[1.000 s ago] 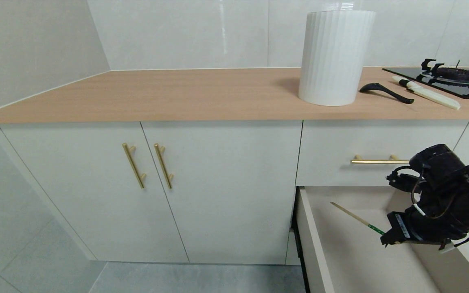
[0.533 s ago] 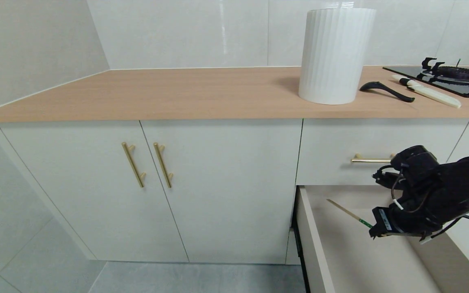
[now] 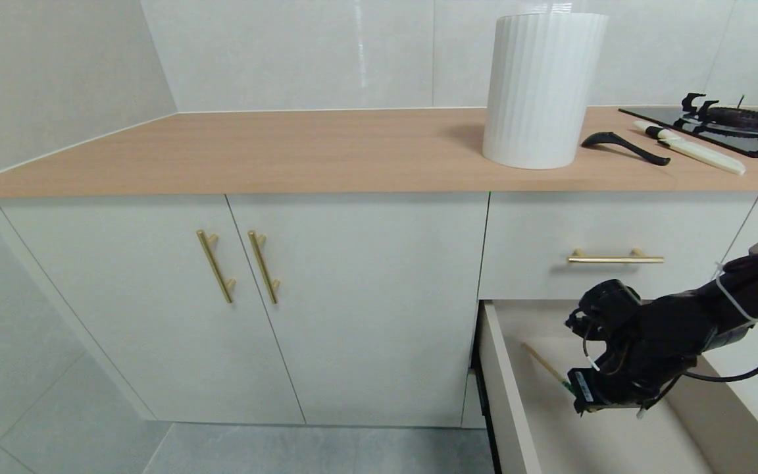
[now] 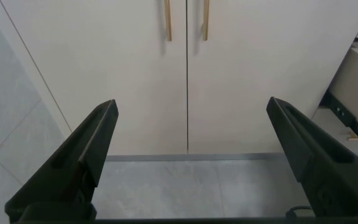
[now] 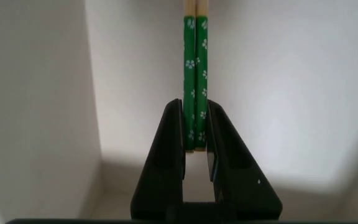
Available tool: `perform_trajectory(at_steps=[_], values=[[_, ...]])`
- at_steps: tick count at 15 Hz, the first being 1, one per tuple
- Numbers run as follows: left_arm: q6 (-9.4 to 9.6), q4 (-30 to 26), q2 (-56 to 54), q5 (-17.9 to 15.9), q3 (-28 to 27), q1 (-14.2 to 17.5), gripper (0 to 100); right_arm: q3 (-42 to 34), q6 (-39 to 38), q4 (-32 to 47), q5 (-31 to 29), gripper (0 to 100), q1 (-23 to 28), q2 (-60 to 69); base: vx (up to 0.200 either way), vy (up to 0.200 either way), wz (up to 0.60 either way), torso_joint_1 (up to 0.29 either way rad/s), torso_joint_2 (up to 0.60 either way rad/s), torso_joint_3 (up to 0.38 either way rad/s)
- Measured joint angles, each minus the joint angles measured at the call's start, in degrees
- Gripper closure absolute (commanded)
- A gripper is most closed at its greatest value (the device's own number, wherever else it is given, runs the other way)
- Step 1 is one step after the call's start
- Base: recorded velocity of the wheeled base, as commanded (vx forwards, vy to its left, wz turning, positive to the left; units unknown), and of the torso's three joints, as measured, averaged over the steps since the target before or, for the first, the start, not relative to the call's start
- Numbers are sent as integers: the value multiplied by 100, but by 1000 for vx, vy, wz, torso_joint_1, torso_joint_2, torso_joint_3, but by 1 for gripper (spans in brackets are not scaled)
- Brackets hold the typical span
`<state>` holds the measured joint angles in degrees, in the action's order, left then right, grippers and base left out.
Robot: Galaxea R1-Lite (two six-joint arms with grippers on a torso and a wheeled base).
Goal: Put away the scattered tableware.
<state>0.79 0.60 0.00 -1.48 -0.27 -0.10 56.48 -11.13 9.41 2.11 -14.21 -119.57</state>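
Note:
My right gripper (image 3: 580, 395) is inside the open lower drawer (image 3: 494, 368), shut on a pair of chopsticks (image 3: 543, 365) with green flowered ends. Their wooden tips point toward the drawer's left wall. In the right wrist view the chopsticks (image 5: 196, 74) sit side by side between the black fingers (image 5: 169, 155), above the pale drawer floor. On the wooden counter (image 3: 287, 151) lie a black spoon (image 3: 624, 147) and a white knife (image 3: 691, 151). My left gripper (image 4: 191, 168) is open, facing the cabinet doors and grey floor with nothing between its fingers.
A tall white ribbed container (image 3: 538, 89) stands on the counter by the spoon. A black gas hob (image 3: 728, 125) is at the far right. Above the open drawer is a shut drawer with a gold handle (image 3: 614, 259). Two cabinet doors with gold handles (image 3: 239, 266) are to the left.
My right gripper has carried the chopsticks leftward and lower into the drawer, closer to its left wall. The left gripper's state is unchanged.

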Motion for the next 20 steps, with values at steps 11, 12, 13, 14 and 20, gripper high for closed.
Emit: perform_trajectory(at_steps=[11, 12, 13, 14, 20], values=[[-1, 0, 0, -2, 0, 0, 0, -516, -39, -881, -457, 100, -288, -802, 0, 0, 0, 0, 0, 0], [2, 0, 0, 0, 0, 0, 0, -533, -39, -879, -457, 100, -288, -813, 0, 0, 0, 0, 0, 0], [2, 0, 0, -2, 0, 0, 0, -546, -39, -881, -457, 0, -288, -819, 0, 0, 0, 0, 0, 0], [2, 0, 0, -2, 0, 0, 0, -552, -39, -881, -456, 0, -288, -825, 0, 0, 0, 0, 0, 0], [0, -2, 0, -2, 0, 0, 0, -594, -39, -881, -449, 0, -290, -764, 0, 0, 0, 0, 0, 0]])
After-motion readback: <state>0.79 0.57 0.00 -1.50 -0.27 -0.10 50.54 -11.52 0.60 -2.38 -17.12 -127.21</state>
